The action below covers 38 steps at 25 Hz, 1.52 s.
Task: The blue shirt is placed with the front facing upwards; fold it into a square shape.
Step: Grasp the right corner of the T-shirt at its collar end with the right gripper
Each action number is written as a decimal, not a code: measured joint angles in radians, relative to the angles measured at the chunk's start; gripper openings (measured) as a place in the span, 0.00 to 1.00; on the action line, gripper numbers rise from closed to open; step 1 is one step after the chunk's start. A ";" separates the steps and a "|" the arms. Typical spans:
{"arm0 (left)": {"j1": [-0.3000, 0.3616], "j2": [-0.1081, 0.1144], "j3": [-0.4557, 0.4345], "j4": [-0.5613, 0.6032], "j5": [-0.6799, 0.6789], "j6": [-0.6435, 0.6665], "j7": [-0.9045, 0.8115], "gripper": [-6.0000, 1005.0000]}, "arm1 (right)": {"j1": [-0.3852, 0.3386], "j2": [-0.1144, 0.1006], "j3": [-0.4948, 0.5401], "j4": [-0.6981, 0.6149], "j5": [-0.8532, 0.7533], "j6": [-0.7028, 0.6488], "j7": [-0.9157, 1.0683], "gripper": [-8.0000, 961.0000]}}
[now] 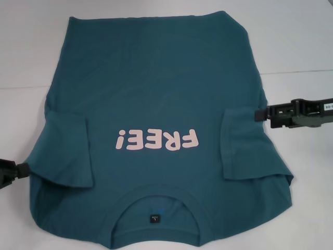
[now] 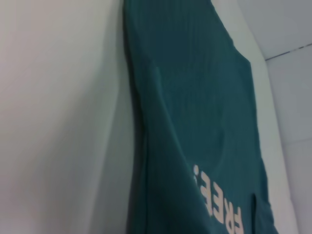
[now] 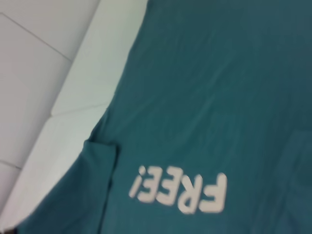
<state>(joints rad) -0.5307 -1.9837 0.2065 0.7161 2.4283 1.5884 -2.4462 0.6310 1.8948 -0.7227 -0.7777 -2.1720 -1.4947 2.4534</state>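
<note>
The blue shirt (image 1: 156,104) lies front-up on the desk (image 1: 302,41), collar nearest the robot, both sleeves folded inward. Right end effector (image 1: 260,113) sits at the shirt's right edge, left end effector (image 1: 23,169) at the left sleeve; right fingers' state can't be told, left fingers are shut. Risk: sleeve folds w/ loose cloth may spring open or bunch if dragged. Hem fully in view.

The blue shirt (image 1: 156,94) was a plain dark teal, with pale pink "FREE!" lettering (image 1: 157,140) across its chest. Below the lettering, a small dark neck label (image 1: 154,219) sat inside the teal collar. The table (image 1: 31,47) around the shirt was white.
</note>
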 joint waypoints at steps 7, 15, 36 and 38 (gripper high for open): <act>-0.009 0.000 0.015 -0.005 0.004 -0.043 -0.005 0.01 | -0.032 -0.043 0.006 0.000 -0.110 -0.090 -0.009 0.80; -0.016 0.000 0.029 -0.006 0.004 -0.061 -0.008 0.01 | -0.070 -0.065 0.010 -0.001 -0.191 -0.162 0.024 0.79; -0.008 -0.004 0.031 -0.007 -0.003 -0.079 0.000 0.01 | -0.008 0.031 -0.001 0.041 -0.330 0.017 0.025 0.80; -0.008 -0.004 0.031 -0.007 -0.004 -0.079 0.001 0.01 | 0.000 0.035 -0.001 0.048 -0.346 0.023 0.026 0.80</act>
<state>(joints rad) -0.5385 -1.9881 0.2378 0.7088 2.4245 1.5091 -2.4456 0.6311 1.9299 -0.7241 -0.7297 -2.5175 -1.4721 2.4794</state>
